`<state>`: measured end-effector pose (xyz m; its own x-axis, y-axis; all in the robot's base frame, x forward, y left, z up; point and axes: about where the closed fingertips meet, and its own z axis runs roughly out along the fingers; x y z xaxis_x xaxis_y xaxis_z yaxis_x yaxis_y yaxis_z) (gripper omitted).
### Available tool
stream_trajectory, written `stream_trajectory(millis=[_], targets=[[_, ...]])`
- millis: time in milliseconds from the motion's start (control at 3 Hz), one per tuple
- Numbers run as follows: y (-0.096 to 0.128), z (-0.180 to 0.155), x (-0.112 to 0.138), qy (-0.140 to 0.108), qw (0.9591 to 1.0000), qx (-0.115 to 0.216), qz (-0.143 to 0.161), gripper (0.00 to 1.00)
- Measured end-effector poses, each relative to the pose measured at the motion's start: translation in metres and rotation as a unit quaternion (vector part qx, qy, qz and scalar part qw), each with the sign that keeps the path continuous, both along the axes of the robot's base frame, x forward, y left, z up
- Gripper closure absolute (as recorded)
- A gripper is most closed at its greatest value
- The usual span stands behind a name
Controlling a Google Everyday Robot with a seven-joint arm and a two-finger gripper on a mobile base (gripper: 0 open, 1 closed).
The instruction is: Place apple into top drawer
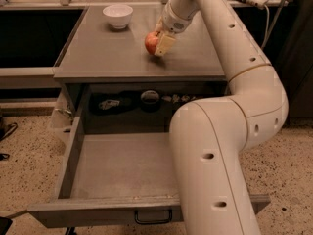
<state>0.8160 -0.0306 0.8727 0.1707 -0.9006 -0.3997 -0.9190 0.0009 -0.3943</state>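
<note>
The red-orange apple is on the grey countertop, right of its middle. My gripper reaches down from the upper right and is closed around the apple, with one pale finger showing on its right side; the other finger is hidden behind the fruit. The apple sits at or just above the counter surface. The top drawer is pulled wide open below the counter, its flat bottom bare, with a small dark handle on the front.
A white bowl stands at the back left of the countertop. Dark small items lie in the recess behind the drawer. My arm's large white links cover the drawer's right side. Speckled floor surrounds the cabinet.
</note>
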Motion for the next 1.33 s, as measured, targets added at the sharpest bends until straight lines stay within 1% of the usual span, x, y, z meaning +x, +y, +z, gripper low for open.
stream_trajectory(millis=[333, 667, 1000, 1333], targets=[[-0.018, 0.035, -0.016, -0.03, 0.9992, 0.026, -0.006, 1.0], [-0.037, 0.077, -0.049, -0.073, 0.9944, 0.076, -0.008, 1.0], [-0.057, 0.098, -0.084, -0.114, 0.9855, 0.125, -0.014, 1.0], [-0.062, 0.093, -0.121, -0.132, 0.9776, 0.162, -0.023, 1.0]])
